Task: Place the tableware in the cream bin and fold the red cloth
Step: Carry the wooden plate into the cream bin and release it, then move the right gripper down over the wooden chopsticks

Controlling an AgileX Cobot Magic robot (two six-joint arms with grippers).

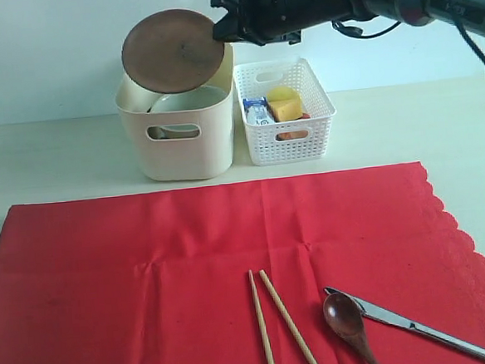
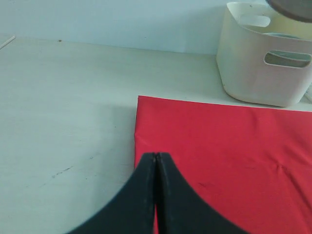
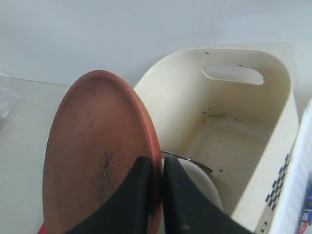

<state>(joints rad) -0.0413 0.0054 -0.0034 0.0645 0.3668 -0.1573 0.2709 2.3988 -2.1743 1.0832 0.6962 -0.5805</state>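
Note:
My right gripper is shut on the rim of the round brown wooden plate, holding it tilted on edge over the cream bin. A pale bowl lies inside the bin. The red cloth is spread flat in front. On it lie two wooden chopsticks, a dark wooden spoon and a silver knife. My left gripper is shut and empty above the cloth's corner. The steel cup is mostly hidden inside the bin.
A white lattice basket stands right of the cream bin, holding a yellow lemon, a cheese wedge and a milk carton. Pale table surrounds the cloth, with a wall close behind the bins.

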